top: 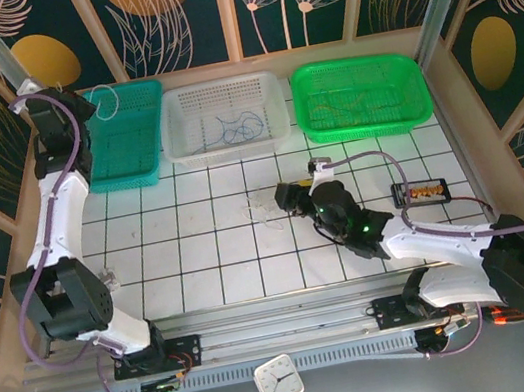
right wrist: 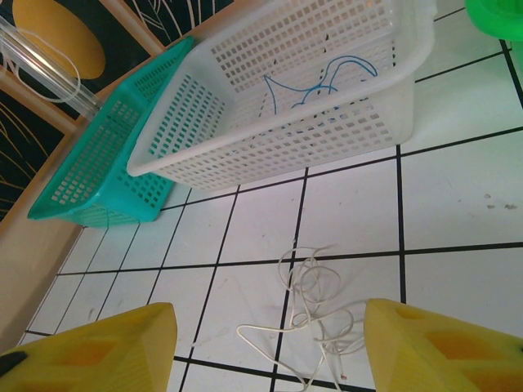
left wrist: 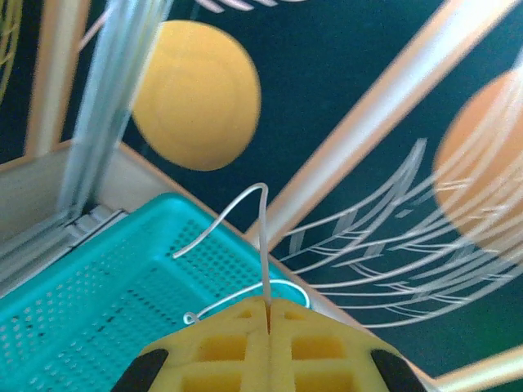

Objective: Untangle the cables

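Top external shows our left arm [top: 61, 206] stretched up over the teal basket [top: 127, 149]. Its left gripper [left wrist: 268, 317] is clenched on a white cable [left wrist: 263, 245]. Our right gripper [right wrist: 270, 347] hovers low, jaws spread wide, at the tangle [right wrist: 315, 302].

A teal basket [top: 122, 150], a white basket [top: 228, 148] holding a blue cable [right wrist: 313, 90] and a green basket [top: 367, 128] line the far edge of the table [top: 204, 267], white tile with black lines. The walls [top: 342, 14] are dark teal with gold discs and pale leaves. The left gripper [left wrist: 267, 306], yellow, pinches a whitish cable [left wrist: 263, 237].
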Controlling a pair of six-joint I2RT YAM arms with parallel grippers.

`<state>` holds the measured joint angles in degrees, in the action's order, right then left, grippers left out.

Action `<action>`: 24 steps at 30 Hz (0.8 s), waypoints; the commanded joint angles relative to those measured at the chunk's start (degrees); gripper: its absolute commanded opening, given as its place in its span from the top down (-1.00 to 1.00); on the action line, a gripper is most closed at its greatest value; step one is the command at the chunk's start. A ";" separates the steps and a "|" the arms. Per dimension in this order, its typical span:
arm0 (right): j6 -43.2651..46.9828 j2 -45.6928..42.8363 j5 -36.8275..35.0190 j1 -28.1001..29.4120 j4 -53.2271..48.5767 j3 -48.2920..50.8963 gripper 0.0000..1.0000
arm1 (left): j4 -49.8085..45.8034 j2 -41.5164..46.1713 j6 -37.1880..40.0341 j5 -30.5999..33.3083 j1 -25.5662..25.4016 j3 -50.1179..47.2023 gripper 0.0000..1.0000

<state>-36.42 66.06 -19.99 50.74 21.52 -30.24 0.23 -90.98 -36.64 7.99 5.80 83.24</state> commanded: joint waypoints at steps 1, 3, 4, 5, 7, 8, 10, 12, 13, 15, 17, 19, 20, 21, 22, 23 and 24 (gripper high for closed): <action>-0.50 -1.67 -0.71 -0.42 -2.75 -0.15 -0.25 | 2.54 -3.26 -0.30 1.84 1.51 0.20 1.00; -0.36 -1.68 -0.67 -0.47 -2.97 -0.17 -0.25 | 2.66 -5.53 0.51 1.32 1.91 -0.70 1.00; -0.23 -1.60 -0.54 -0.52 -2.97 -0.17 -0.25 | 2.76 -6.56 1.19 0.90 1.97 -1.15 0.98; -0.13 -1.47 -0.33 -0.57 -2.89 -0.17 -0.25 | 2.59 -6.89 1.54 0.74 1.98 -1.54 0.91; 0.16 -0.80 0.81 -0.88 -3.34 -0.64 -0.25 | 2.60 -9.02 2.61 -0.62 1.99 -2.53 0.64; 0.29 -0.46 1.42 -0.91 -3.63 -0.85 -0.25 | 2.46 -9.13 2.84 -1.50 2.01 -2.87 0.45; 0.86 0.49 2.68 -1.00 -4.00 -1.30 -0.25 | 2.75 -8.48 3.15 -4.34 1.96 -3.59 -0.04; 1.28 1.35 3.72 -1.00 -3.74 -1.40 -0.25 | 2.67 -7.55 3.25 -7.02 2.01 -3.96 -0.46; 1.51 1.78 4.34 -1.02 -3.58 -1.42 -0.25 | 2.60 -5.68 3.22 -8.59 1.99 -4.05 -0.64; 1.95 2.67 5.31 -1.07 -3.08 -1.52 -0.24 | 1.38 -4.13 3.25 -12.79 1.98 -3.84 -0.85; 2.53 3.72 6.62 -1.02 -2.59 -1.77 -0.24 | 0.78 -2.09 2.56 -17.41 1.99 -4.92 -0.96; 3.58 5.05 8.37 -1.00 -2.02 -1.99 -0.24 | 1.98 0.86 0.72 -22.47 1.76 -8.07 -0.98; 4.08 5.92 9.37 -1.08 -1.92 -2.09 -0.24 | 2.44 2.24 -0.08 -24.52 1.37 -9.78 -0.98; 4.59 6.76 10.20 -1.08 -1.92 -2.31 -0.23 | 2.56 3.63 -0.49 -25.85 0.90 -11.17 -0.98; 5.28 7.77 11.13 -1.08 -1.88 -2.45 -0.23 | 2.66 5.19 -0.77 -27.09 0.01 -12.78 -0.98; 5.78 8.75 12.11 -1.08 -1.88 -2.62 -0.22 | 2.67 6.60 -0.91 -27.98 -1.08 -14.56 -0.98; 6.21 9.58 12.81 -1.09 -1.83 -2.79 -0.22 | 2.59 8.18 -0.89 -28.43 -2.35 -16.12 -0.98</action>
<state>-32.93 73.65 -10.61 49.91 19.03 -31.09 1.93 -86.13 -36.07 -13.45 6.17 70.81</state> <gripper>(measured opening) 0.611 0.988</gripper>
